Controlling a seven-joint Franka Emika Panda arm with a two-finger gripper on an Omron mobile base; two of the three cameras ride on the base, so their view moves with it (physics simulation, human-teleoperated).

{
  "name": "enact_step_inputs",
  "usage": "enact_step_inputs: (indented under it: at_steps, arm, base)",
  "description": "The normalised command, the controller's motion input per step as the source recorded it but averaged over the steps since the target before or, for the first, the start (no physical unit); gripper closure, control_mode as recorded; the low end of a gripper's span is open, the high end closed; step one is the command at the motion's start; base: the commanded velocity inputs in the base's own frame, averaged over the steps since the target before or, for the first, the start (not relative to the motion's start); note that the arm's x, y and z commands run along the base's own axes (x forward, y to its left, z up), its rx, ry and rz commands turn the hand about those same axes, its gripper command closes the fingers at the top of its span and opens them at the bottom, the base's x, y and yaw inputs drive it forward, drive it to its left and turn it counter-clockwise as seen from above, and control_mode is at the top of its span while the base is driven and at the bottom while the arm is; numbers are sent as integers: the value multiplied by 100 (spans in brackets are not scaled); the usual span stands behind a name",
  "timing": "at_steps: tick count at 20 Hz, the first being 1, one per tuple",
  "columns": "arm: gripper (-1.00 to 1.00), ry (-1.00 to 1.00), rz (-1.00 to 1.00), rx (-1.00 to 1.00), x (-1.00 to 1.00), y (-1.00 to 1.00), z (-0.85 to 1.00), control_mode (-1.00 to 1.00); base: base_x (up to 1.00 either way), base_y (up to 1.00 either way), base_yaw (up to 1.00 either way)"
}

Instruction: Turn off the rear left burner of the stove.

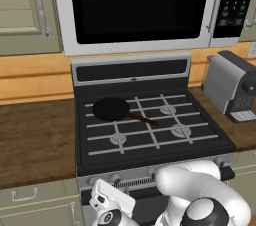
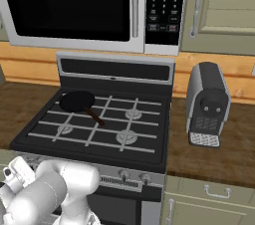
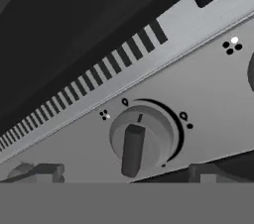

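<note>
The stove point(image 1: 150, 154) has a black cooktop with pale grey grates. A black frying pan point(image 1: 111, 108) sits on its rear left corner and hides the rear left burner beneath it; the pan point(image 2: 77, 101) covers that spot in the right base view too. My white hand point(image 1: 112, 199) hangs low in front of the silver knob strip point(image 1: 135, 176). In the hand view a round grey knob point(image 3: 141, 136) fills the middle, its bar pointing up. My gripper point(image 3: 124, 172) is open, with the dark fingertips point(image 3: 44, 171) spread to either side just short of the knob.
A silver-framed microwave point(image 1: 140, 5) hangs above the stove. A grey coffee machine point(image 1: 232, 87) stands on the wooden counter point(image 1: 35, 140) to the right. Vent slots point(image 3: 99, 86) run above the knob. Cabinet drawers point(image 1: 30, 197) flank the oven front.
</note>
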Motion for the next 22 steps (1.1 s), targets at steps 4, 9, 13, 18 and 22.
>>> enact_step_inputs:
  at_steps: [4, 9, 13, 18, 22]
  arm:
    - [-100, 0, 3, -6, 21, 5, -36, -100]
    - [-100, 0, 1, -4, 17, 15, -21, -100]
    - [-100, 0, 0, 0, 2, 6, 1, -100]
    - [-100, 0, 0, 0, 0, 0, 17, -100]
    - [-100, 0, 0, 0, 0, 6, 9, -100]
  base:
    - [0, 0, 0]
    - [0, 0, 0]
    - [0, 0, 0]
    - [0, 0, 0]
    - [0, 0, 0]
